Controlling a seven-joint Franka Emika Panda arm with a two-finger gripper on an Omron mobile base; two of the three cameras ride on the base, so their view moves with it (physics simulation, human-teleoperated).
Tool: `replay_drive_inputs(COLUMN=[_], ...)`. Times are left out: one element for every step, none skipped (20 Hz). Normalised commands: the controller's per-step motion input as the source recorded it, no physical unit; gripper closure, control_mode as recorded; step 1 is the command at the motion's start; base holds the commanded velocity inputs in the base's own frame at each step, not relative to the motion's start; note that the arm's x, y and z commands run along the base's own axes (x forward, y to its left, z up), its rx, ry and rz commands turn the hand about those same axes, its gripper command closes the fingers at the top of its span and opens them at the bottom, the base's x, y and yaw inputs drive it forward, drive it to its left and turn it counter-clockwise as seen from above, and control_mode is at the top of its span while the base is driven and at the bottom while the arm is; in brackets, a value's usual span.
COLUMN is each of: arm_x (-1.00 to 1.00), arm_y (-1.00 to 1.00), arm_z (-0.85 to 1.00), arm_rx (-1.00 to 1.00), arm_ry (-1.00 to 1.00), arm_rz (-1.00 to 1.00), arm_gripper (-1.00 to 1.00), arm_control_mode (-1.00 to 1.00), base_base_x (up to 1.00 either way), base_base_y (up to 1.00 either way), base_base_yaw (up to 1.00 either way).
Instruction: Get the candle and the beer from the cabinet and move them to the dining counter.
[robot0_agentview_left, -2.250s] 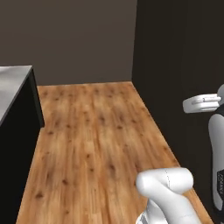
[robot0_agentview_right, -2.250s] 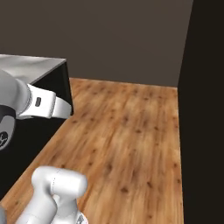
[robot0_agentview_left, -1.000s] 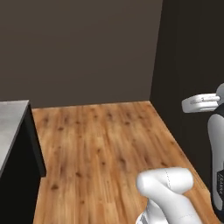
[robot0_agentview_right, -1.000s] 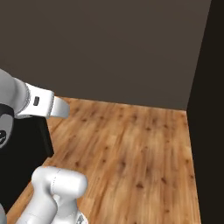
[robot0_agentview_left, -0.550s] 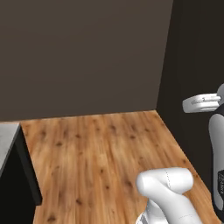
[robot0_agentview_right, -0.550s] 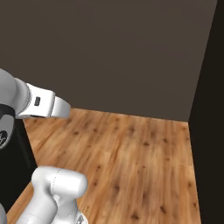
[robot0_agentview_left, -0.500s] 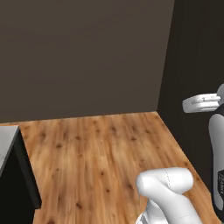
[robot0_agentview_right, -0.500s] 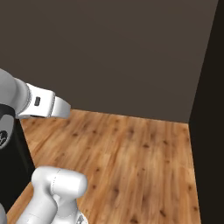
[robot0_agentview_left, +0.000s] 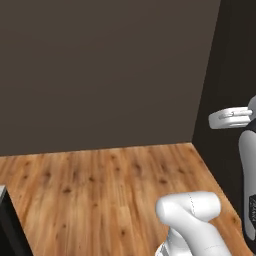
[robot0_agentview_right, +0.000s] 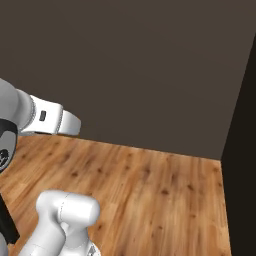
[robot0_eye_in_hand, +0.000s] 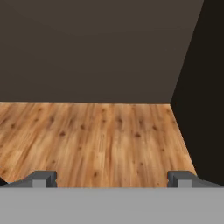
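The two-finger dark-tipped gripper (robot0_eye_in_hand: 111, 179) stood with its jaws spread wide, holding nothing — bare plank wooden floor (robot0_eye_in_hand: 96, 140) lay ahead between the fingertips. Beyond it rose a plain dark brown wall (robot0_eye_in_hand: 87, 52); a darker black panel (robot0_eye_in_hand: 205, 87) flanked the gripper's right. Candle, beer and cabinet could not be located.

A glossy white arm (robot0_agentview_left: 192, 220) with rounded, tube-like links is seen at the lower right of the left base view. A fat white elbow link with a faint seam line sits at the bottom. A dark joint band with small pale markings runs down the right edge, and a flat white disc-shaped flange lies at mid right. In the right base view, a white cylindrical link with 1 small dark rectangular mark is seen at mid left, beside a dark joint bearing pale markings. 2 small dark grey squared fingertips (robot0_eye_in_hand: 43, 179) are seen at the bottom of the hand view.
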Motion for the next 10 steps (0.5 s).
replay_drive_inputs(arm_x=[0.00,0.00,0.00,0.00,0.00,0.00,0.00,0.00,0.00,0.00], arm_y=[0.00,0.00,0.00,0.00,0.00,0.00,0.00,0.00,0.00,0.00], arm_z=[0.00,0.00,0.00,0.00,0.00,0.00,0.00,0.00,0.00,0.00], arm_rx=[0.00,0.00,0.00,0.00,0.00,0.00,0.00,0.00,0.00,0.00], arm_ry=[0.00,0.00,0.00,0.00,0.00,0.00,0.00,0.00,0.00,0.00], arm_rz=[0.00,0.00,0.00,0.00,0.00,0.00,0.00,0.00,0.00,0.00], arm_gripper=[-1.00,-1.00,-1.00,-1.00,-1.00,-1.00,-1.00,-1.00,-1.00,-1.00], arm_control_mode=[1.00,1.00,1.00,1.00,1.00,1.00,1.00,1.00,1.00,1.00], base_base_x=[1.00,1.00,1.00,1.00,1.00,1.00,1.00,1.00,1.00,1.00], base_base_y=[-0.32,-0.32,-0.35,-0.36,-0.36,-0.36,-0.31,-0.29,-0.26,-0.16], base_base_yaw=[0.11,0.11,0.12,0.14,0.15,0.16,0.21,0.22,0.24,0.31])
